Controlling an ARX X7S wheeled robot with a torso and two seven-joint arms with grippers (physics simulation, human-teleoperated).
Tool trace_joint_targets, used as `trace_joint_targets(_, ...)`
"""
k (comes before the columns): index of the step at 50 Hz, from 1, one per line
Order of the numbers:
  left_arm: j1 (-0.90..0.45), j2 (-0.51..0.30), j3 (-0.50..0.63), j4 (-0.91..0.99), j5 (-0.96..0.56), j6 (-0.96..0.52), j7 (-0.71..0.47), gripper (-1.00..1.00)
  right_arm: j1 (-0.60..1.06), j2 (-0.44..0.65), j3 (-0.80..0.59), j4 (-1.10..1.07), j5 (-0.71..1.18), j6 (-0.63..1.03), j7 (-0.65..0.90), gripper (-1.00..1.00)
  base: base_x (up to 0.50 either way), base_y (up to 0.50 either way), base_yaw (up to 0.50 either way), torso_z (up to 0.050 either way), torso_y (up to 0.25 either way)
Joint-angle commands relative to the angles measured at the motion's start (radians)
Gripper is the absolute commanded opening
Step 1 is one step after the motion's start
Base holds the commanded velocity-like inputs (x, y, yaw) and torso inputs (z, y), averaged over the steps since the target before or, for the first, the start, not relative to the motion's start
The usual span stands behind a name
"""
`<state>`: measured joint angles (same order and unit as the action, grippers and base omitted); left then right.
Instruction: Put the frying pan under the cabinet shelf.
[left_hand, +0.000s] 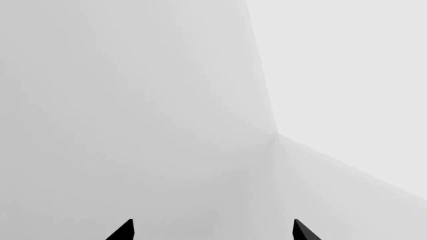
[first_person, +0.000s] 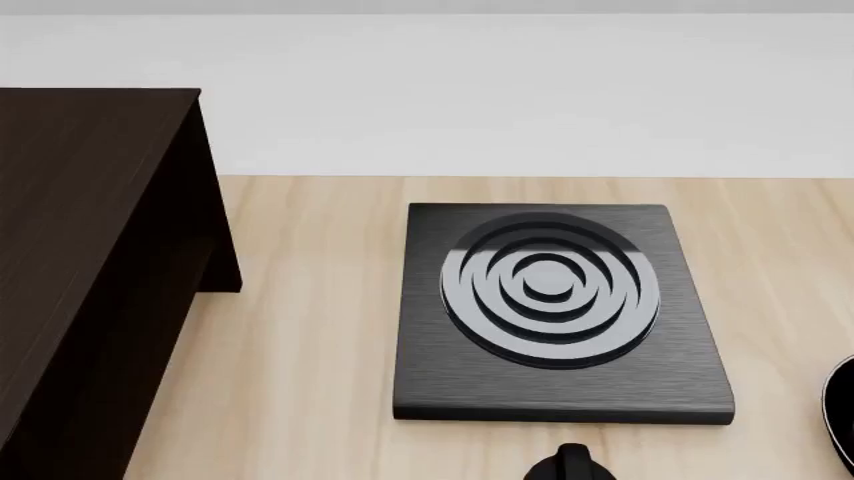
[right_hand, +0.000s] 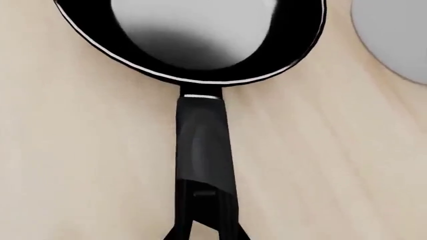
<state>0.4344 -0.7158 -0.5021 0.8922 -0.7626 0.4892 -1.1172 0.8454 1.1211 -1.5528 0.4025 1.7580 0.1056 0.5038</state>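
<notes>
Scanning left to right: the cabinet shelf (first_person: 80, 250) stands at far left, the burner plate (first_person: 561, 310) mid-table, and the frying pan (right_hand: 193, 40) only peeks in at the right edge, nowhere near the shelf. Your right gripper (right_hand: 203, 232) looks pinched on its handle (right_hand: 203, 150); your left gripper (left_hand: 213, 232) hangs spread, empty. The whole carry remains
</notes>
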Motion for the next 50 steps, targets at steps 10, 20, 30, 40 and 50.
trace_joint_targets(10,-0.010,-0.002,0.002,0.001,-0.004,-0.013,0.004,1.00,0.076,0.143,0.046,-0.275,-0.124,-0.028,0.141,-1.00,0.00,0.00,0.00,0.000,0.002)
trace_joint_targets(20,-0.011,0.002,0.004,0.000,-0.006,-0.012,0.013,1.00,0.124,0.230,0.080,-0.430,-0.167,-0.038,0.214,-1.00,0.00,0.00,0.00,0.000,0.001)
trace_joint_targets(30,-0.010,0.007,0.002,0.001,-0.006,-0.015,0.016,1.00,0.190,0.267,0.109,-0.529,-0.207,0.043,0.239,-1.00,0.00,0.00,0.00,0.000,0.002)
trace_joint_targets(40,-0.010,0.013,-0.002,0.002,-0.009,-0.014,0.019,1.00,0.273,0.224,0.135,-0.572,-0.248,0.177,0.240,-1.00,0.00,0.00,0.00,0.000,0.001)
trace_joint_targets(50,-0.010,0.016,-0.004,0.006,-0.009,-0.019,0.020,1.00,0.363,0.173,0.162,-0.627,-0.267,0.304,0.210,-1.00,0.00,0.00,0.00,0.000,0.002)
